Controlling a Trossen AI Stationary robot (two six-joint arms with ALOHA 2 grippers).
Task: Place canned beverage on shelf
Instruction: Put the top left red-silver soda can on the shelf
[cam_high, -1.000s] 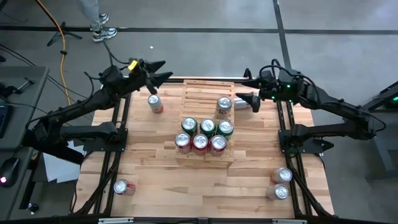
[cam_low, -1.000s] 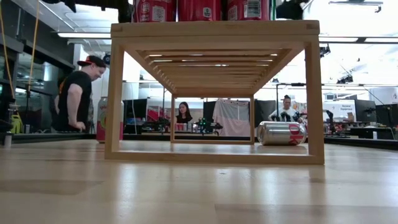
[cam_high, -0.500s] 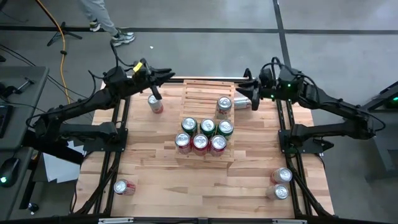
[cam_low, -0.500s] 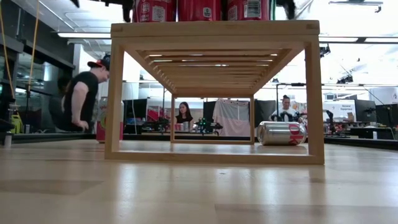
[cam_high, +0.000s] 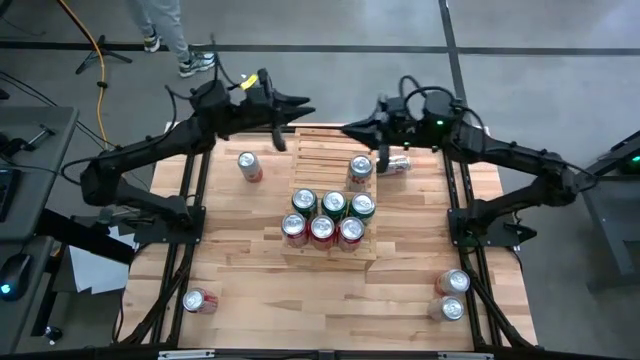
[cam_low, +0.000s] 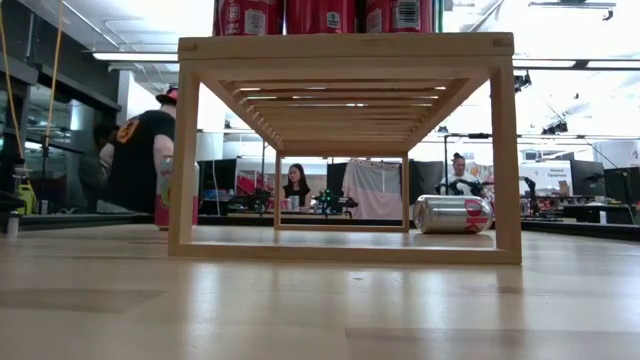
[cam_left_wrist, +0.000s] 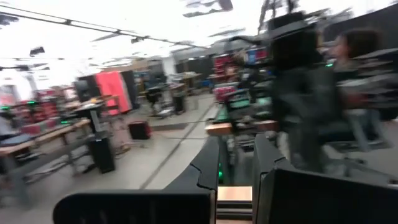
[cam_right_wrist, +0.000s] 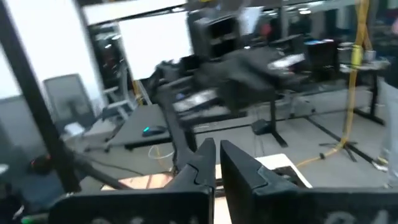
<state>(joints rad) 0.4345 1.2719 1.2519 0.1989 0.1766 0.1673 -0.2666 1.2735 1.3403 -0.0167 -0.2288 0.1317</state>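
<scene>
Two grippers, left (cam_high: 303, 104) and right (cam_high: 349, 129), were closed empty | raised over shelf (cam_high: 322, 150) far edge | I'd grabbed no can.

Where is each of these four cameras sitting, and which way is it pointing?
High view: above the table, looking straight down on the shelf, its cans and both arms, left pincer and right pincer empty above the table's far edge.
Low view: at tabletop height, looking level under the shelf into the room; no arm shows.
Left wrist view: on the left arm, facing the room past its shut pincer.
Right wrist view: likewise, past its shut pincer.
Shared: high and low views both show the lying can.
</scene>
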